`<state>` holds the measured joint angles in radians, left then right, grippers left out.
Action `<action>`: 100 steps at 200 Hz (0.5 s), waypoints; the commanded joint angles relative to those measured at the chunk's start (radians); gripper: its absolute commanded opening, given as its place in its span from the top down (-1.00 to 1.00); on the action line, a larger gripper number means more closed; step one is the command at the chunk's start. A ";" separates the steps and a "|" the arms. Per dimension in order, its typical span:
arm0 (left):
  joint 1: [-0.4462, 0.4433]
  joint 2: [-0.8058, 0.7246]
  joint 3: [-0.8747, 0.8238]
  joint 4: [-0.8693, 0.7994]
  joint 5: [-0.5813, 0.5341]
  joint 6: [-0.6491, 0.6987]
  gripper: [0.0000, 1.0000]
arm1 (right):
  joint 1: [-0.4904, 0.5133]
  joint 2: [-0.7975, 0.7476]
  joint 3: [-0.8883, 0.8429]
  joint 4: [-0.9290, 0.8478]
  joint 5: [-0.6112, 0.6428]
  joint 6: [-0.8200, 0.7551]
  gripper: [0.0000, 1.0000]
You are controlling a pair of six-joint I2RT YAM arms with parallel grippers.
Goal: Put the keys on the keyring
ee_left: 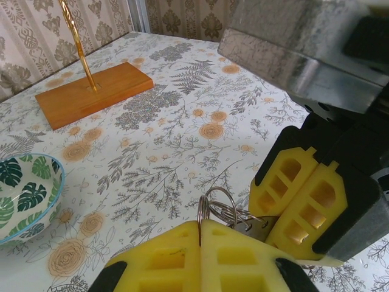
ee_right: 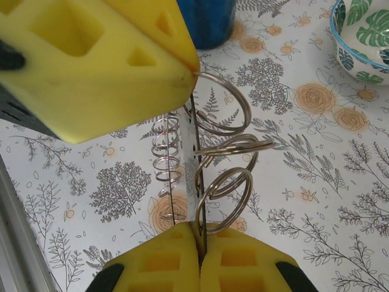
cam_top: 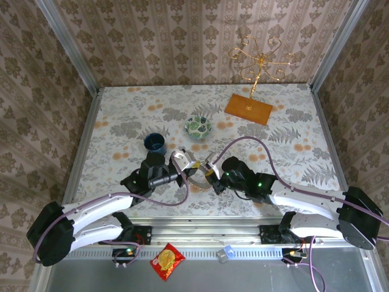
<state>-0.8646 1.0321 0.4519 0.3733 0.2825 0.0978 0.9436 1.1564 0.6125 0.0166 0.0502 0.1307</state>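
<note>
The two arms are set tip to tip over the near middle of the desk (cam_top: 115,140). The left claw (ee_left: 200,232) is pressed shut on the thin rim of the keyring (cam_top: 194,184). The right claw (ee_right: 197,234) is clamped on the same rim from the opposite side, so the flat grey plate is held edge-on between them, apparently clear of the desk. With two grips, the plate is judged to be steadied against swinging or twisting so that keys can be worked onto it. Several small split rings (ee_right: 226,111) are seen at its edge, at 3 o'clock of the plate in the right wrist view, apparently looped through it, with more on its other side. A small grey metal piece (ee_left: 262,227) is noted just beside the right claw's pads; whether it is a key blade cannot be told. A red snack packet (cam_top: 167,261) is noted on the metal ledge (cam_top: 91,274) at 6 o'clock of the claws. The desk is covered in a pale floral print. A blue mug (cam_top: 155,142) is placed near, at 11 o'clock. A patterned bowl (cam_top: 199,126) is found beyond, at 12 o'clock. A wooden base (cam_top: 249,109) carrying an upright gilt wire stand (cam_top: 260,58) is set far off at 1 o'clock. The walls (cam_top: 182,42) are papered in damask.
</note>
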 commanded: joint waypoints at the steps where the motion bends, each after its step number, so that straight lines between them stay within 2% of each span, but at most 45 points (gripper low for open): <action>1: -0.009 -0.001 -0.023 -0.010 -0.018 0.024 1.00 | 0.007 -0.011 0.041 0.025 0.014 0.000 1.00; 22: -0.010 0.007 -0.021 0.014 -0.017 0.037 1.00 | 0.009 0.002 0.032 0.038 -0.040 -0.031 1.00; 46: -0.009 0.023 -0.016 0.041 0.000 0.057 1.00 | 0.010 -0.003 0.025 0.034 -0.065 -0.057 0.50; 63: -0.006 0.029 -0.016 0.051 0.017 0.078 1.00 | 0.008 -0.048 0.011 0.025 -0.064 -0.092 0.25; 87: 0.011 0.022 -0.018 0.061 0.070 0.093 1.00 | -0.025 -0.147 -0.001 -0.036 -0.119 -0.159 0.05; 100: 0.023 0.014 -0.022 0.075 0.104 0.097 1.00 | -0.067 -0.206 -0.004 -0.084 -0.174 -0.198 0.04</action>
<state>-0.8619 1.0611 0.4385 0.3824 0.3107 0.1566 0.9272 1.0557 0.6125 0.0017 -0.0315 0.0269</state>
